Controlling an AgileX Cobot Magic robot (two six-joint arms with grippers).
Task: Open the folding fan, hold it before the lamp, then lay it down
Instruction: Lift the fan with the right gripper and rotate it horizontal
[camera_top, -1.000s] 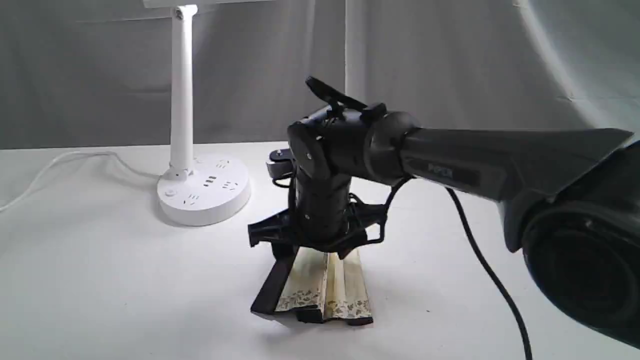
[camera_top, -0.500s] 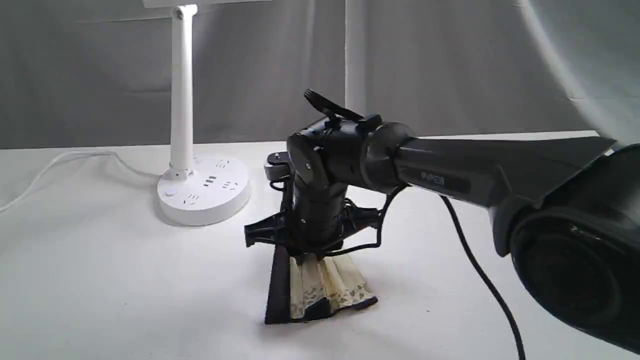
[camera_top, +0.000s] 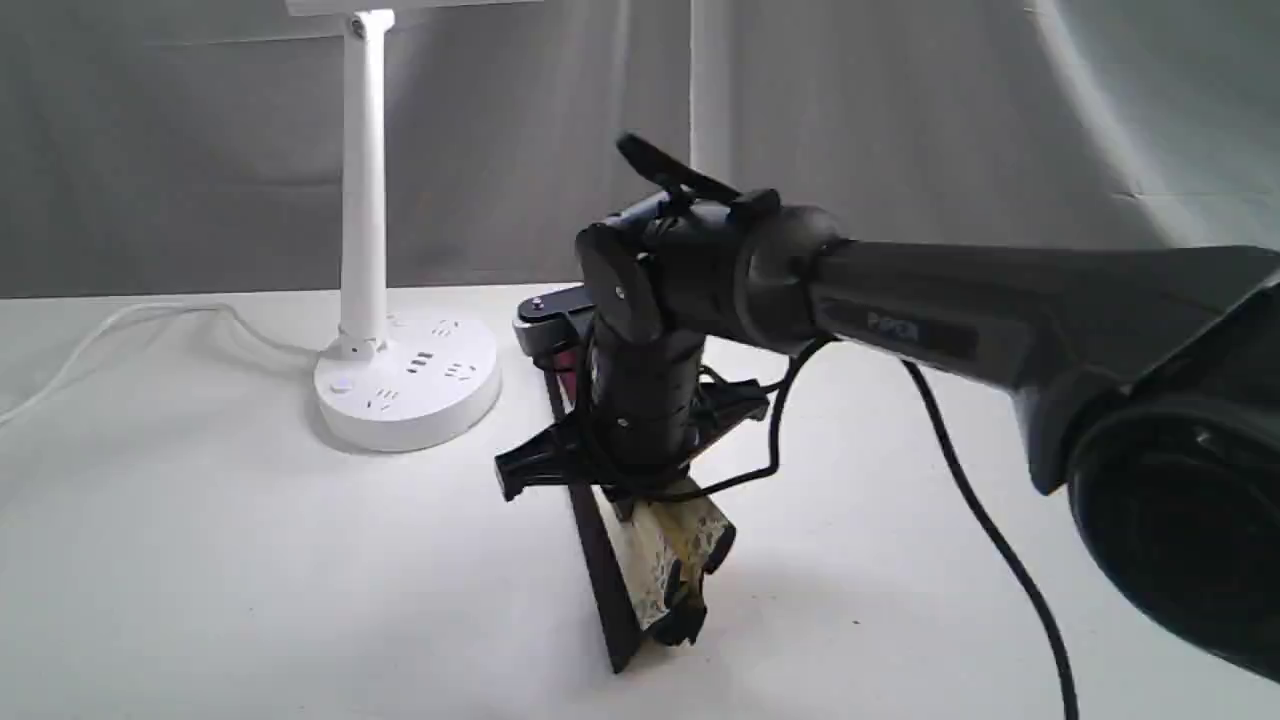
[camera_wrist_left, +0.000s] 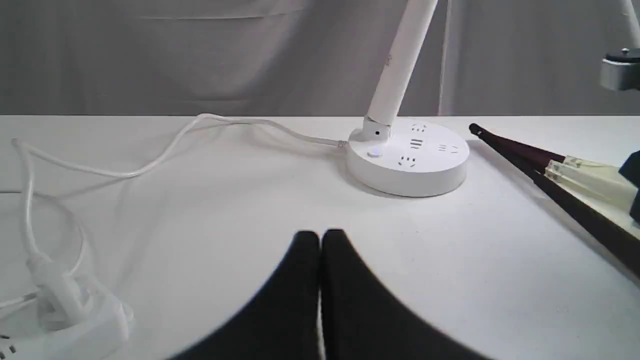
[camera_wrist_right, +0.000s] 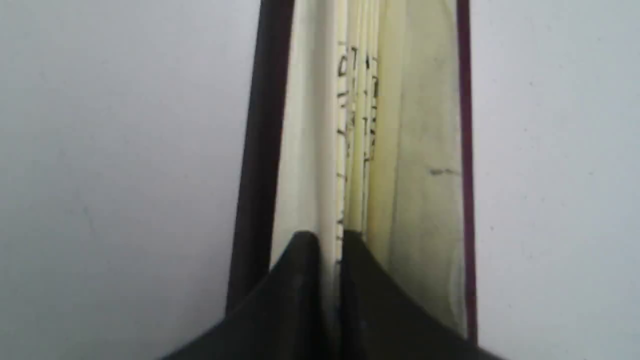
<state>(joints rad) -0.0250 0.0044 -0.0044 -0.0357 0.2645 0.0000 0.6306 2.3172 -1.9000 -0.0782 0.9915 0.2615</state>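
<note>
The folding fan is only slightly spread, with cream pleats between dark maroon guards. It stands tilted, its near end on the white table. My right gripper comes down on it from above. In the right wrist view the right gripper is shut on a few middle pleats of the fan. The lamp stands at the back left, its post rising out of frame. My left gripper is shut and empty, high over the table, short of the lamp; the fan lies off to one side.
The lamp's white cord loops across the table to a white plug block. A black cable hangs under the right arm. A grey curtain closes off the back.
The right gripper's jaws have closed on the fan's pleats. The fan has gone from lying partly spread to gathered and tilted up, and the wrist has risen slightly. The left gripper stays shut.
</note>
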